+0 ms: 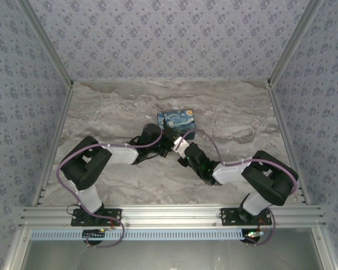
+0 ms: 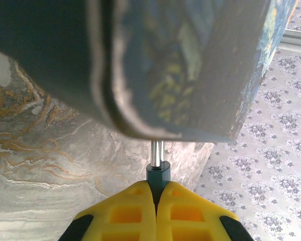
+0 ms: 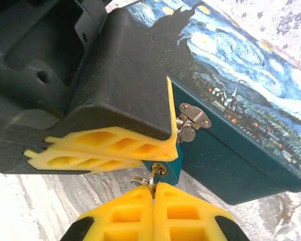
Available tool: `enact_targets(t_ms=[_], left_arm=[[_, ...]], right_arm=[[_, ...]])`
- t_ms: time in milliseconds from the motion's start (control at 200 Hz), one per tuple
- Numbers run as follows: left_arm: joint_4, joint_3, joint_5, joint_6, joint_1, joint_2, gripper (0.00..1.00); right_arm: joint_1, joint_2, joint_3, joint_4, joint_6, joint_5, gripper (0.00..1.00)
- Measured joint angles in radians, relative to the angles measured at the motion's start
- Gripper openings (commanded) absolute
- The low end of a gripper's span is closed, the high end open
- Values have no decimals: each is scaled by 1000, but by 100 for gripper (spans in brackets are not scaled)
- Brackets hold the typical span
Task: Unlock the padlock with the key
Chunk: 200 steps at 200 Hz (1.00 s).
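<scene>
The padlock [image 3: 169, 165], a tiny teal body on a thin silvery shackle [image 2: 156, 152], hangs from the metal hasp [image 3: 193, 118] on the front wall of the box [image 3: 251, 90], whose lid carries a swirling blue-and-yellow starry-night print. The left hand [image 2: 157, 190] has its yellow fingers pressed together on the padlock's body, pinching it from the side so that only the top of the body and the two shackle legs rise above the fingertips in the left wrist view, with the box's front wall and printed lid blurred just above. The right hand [image 3: 153, 188] comes from below, its fingers closed on a small silvery key [image 3: 153, 179] with a split ring [image 3: 139, 179] beside it; the key's tip meets the brass-coloured keyhole on the padlock's lower face, though how far it sits inside cannot be told. From above, both hands meet at the near side of the box, in the middle of the marbled worktop [image 1: 118, 112].
</scene>
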Motion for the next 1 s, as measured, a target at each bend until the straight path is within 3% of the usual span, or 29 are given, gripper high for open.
enact_targets(t_ms=[195,375,515,999], left_arm=[[1,0,-2,0,1,0,0],[-3,0,-2,13,2,0,15],[-21,0,-1,48,5,-11,34],[-189,0,-32,185,50,-181,55]], right_arm=[[-5,2,-2,10,63,-10,0],[-11,2,-2,7,135,-33,0],[-18,2,-2,-3,213,-52,0],[-100,2,-48,37,471,-185,0]])
